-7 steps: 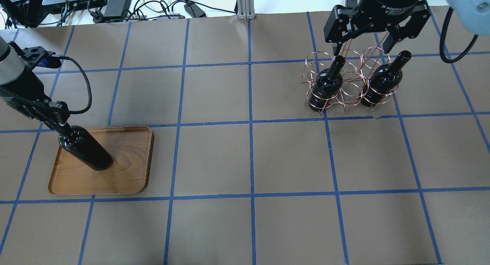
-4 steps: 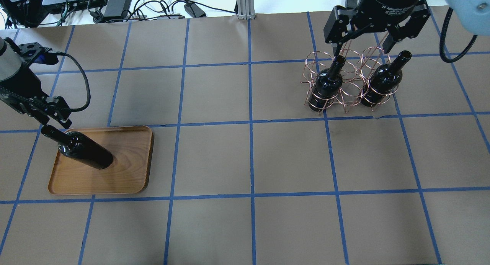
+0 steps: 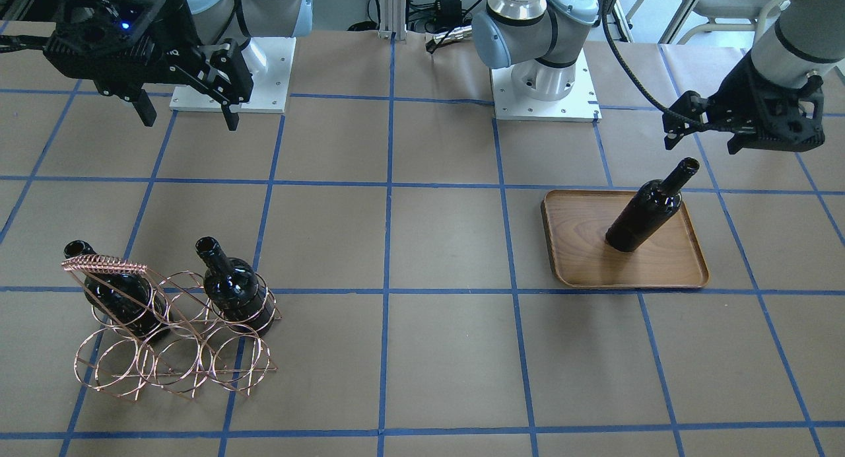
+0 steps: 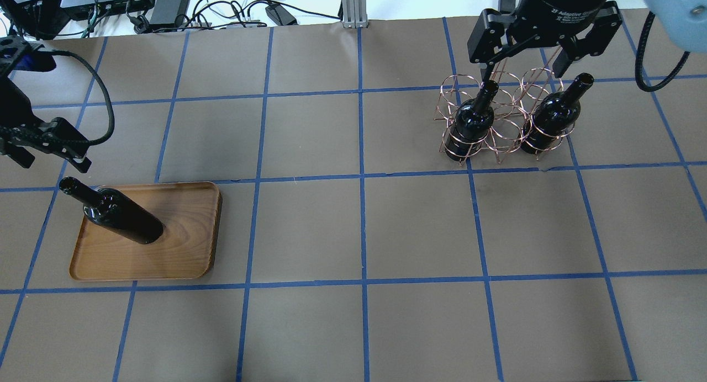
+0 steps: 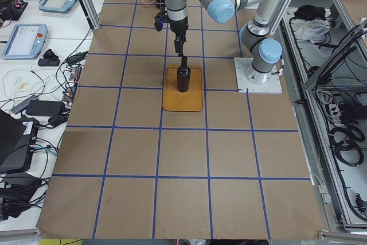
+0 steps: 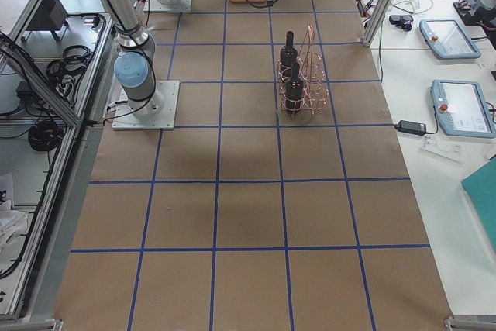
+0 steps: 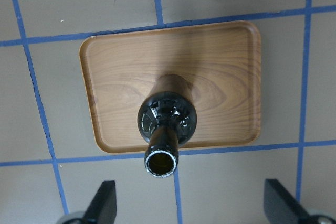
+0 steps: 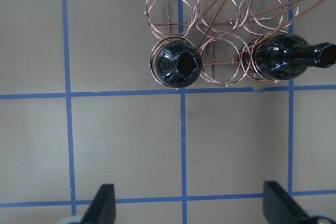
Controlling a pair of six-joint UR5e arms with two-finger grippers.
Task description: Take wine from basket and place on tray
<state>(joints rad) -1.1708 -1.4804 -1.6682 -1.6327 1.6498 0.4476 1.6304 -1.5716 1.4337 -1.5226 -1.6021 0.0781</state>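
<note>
One black wine bottle [image 4: 119,219] stands upright on the brown wooden tray [image 4: 185,252] at the table's left, also seen in the front view [image 3: 647,212] and the left wrist view [image 7: 167,124]. My left gripper [image 4: 53,162] is open and empty, raised above and beyond the bottle's neck, apart from it [image 3: 701,146]. The copper wire basket [image 4: 504,133] stands at the far right with two more bottles [image 4: 475,120] [image 4: 555,117] in its outer rings. My right gripper [image 4: 522,73] hovers open and empty above the basket [image 8: 220,14].
Cables and electronics [image 4: 165,1] lie beyond the table's far edge, next to an aluminium post [image 4: 353,6]. The two arm bases [image 3: 231,74] [image 3: 544,80] are bolted at the robot's side. Blue tape lines grid the brown table.
My left gripper has let go of the bottle's neck and moved up and away to the left. The bottle stays standing on the tray. The right gripper has not moved.
</note>
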